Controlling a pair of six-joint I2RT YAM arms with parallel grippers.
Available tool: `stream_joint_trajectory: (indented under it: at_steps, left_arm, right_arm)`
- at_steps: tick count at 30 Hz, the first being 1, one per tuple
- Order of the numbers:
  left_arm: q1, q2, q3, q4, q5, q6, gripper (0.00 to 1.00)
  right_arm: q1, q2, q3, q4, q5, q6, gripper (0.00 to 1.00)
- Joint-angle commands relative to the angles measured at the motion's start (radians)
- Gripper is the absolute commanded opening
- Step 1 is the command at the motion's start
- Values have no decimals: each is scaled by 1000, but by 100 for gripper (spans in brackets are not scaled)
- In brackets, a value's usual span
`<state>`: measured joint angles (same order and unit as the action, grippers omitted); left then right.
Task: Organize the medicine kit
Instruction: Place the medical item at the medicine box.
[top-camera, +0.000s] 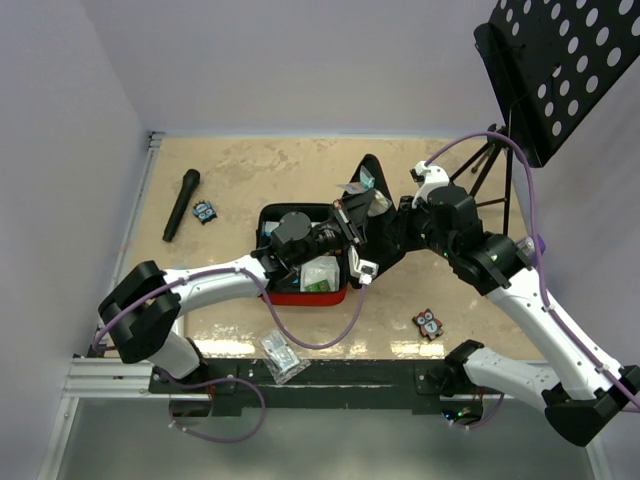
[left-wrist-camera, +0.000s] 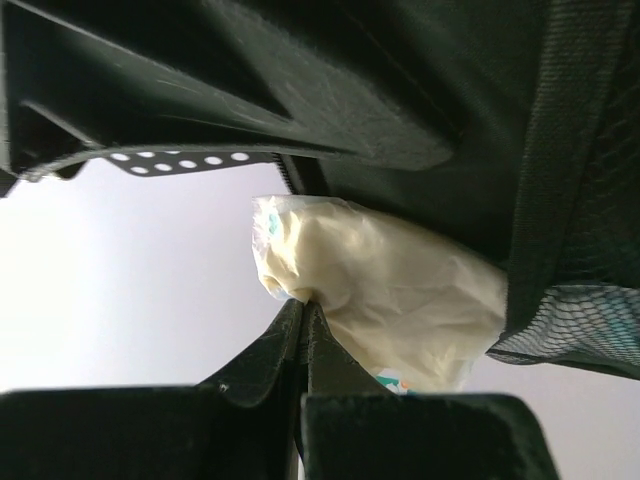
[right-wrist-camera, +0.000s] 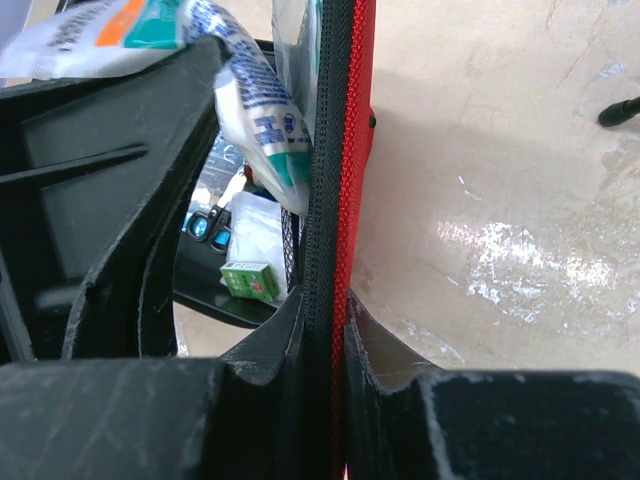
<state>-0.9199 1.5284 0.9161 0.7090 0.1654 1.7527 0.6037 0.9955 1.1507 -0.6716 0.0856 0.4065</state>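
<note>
The biggest risk is to the medicine kit (top-camera: 310, 297) itself. If the right gripper (right-wrist-camera: 322, 330), clamped on the upright lid's zipper edge, slips or pulls sideways, the lid (right-wrist-camera: 354, 140) could flop shut over the open base or drag the whole kit along. A smaller risk is the cream packet (left-wrist-camera: 390, 290), pinched by one corner in the left gripper (left-wrist-camera: 303, 322), fingers together: it may slip free or snag the lid's mesh pocket (left-wrist-camera: 575, 310) (the hold looks thin). The kit lies open in the middle of the worktop (top-camera: 230, 170), red outside and black-lined, with packets and a small green box (right-wrist-camera: 250, 280) in its base.
</note>
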Motion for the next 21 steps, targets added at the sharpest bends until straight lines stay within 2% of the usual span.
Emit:
stream_joint_trajectory:
  at_steps: [1, 4, 8, 13, 14, 17, 21]
  left_arm:
    - [-7, 15, -17, 211, 0, 56, 0]
    - [-5, 35, -36, 357, 8, 6, 0]
    - [6, 59, -45, 467, 8, -38, 0]
    - [9, 72, -40, 503, 19, -55, 0]
    - [10, 78, -39, 507, 22, -55, 0]
    - [10, 84, -29, 498, 36, -45, 0]
    - [9, 98, -29, 491, 51, -33, 0]
  right_arm:
    - [5, -8, 35, 43, -41, -21, 9]
    - [7, -12, 32, 41, -43, -18, 1]
    - [7, -20, 14, 35, -23, 9, 0]
    - [7, -32, -20, 27, 0, 38, 32]
    - [7, -37, -22, 24, 3, 44, 36]
    - [7, -52, -19, 6, 20, 55, 41]
    - [7, -80, -22, -14, 42, 64, 41]
